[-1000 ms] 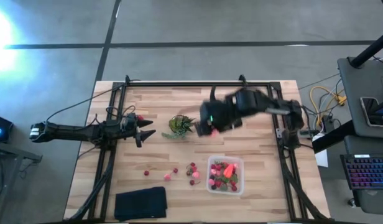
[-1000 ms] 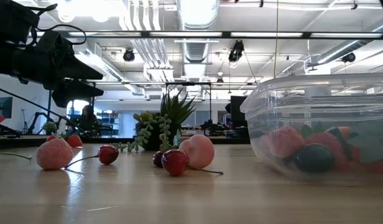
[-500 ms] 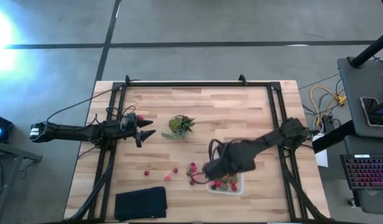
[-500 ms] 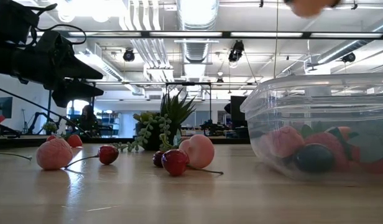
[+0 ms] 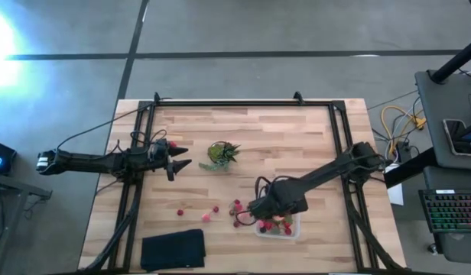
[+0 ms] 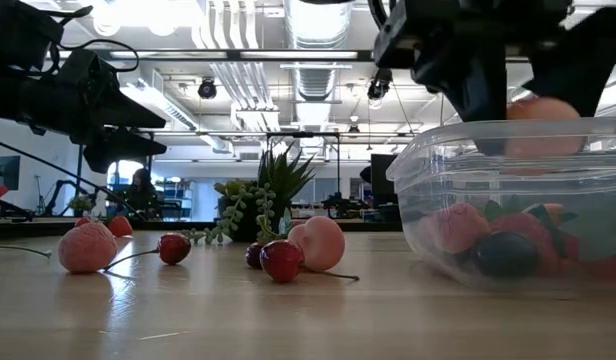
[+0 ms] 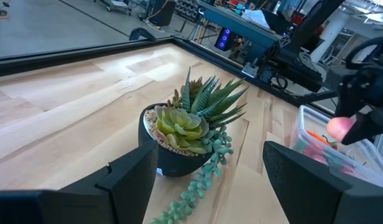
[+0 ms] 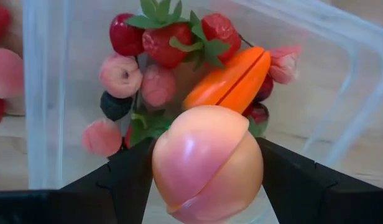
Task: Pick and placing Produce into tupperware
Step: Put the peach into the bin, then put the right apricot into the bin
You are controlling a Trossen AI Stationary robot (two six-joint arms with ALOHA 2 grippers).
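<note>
The clear tupperware (image 6: 458, 190) stands near the table's near edge and holds several red, pink and dark pieces and an orange one (image 8: 229, 78). My right gripper (image 5: 275, 210) hangs over it, shut on the peach-pink round piece (image 8: 207, 163), which sits at rim height (image 6: 543, 118). Several loose berries (image 5: 216, 208) and a pink piece (image 6: 88, 247) lie on the wood left of the box. My left gripper (image 5: 180, 163) waits open at the table's left, pointing at the potted plant (image 7: 185, 130). My right gripper pinches the peach-pink round piece between its two fingers, one on each side (image 8: 163, 168), its seam facing the wrist camera. The fingers (image 6: 473, 85) come from above, pointing down. The piece is lifted clear, level with the box's rim, above the pieces inside.
A flat black pad (image 5: 173, 248) lies at the near left corner. The green potted plant (image 5: 220, 154) stands mid-table between the two arms. Black frame rails (image 5: 136, 191) run along the table's left and right sides. Bare wood lies toward the far edge.
My right gripper has carried the peach-pink piece from mid-table beside the plant toward the near edge, then come down over the tupperware until the piece is at rim height. It has stayed shut on the piece. The left arm has kept still.
</note>
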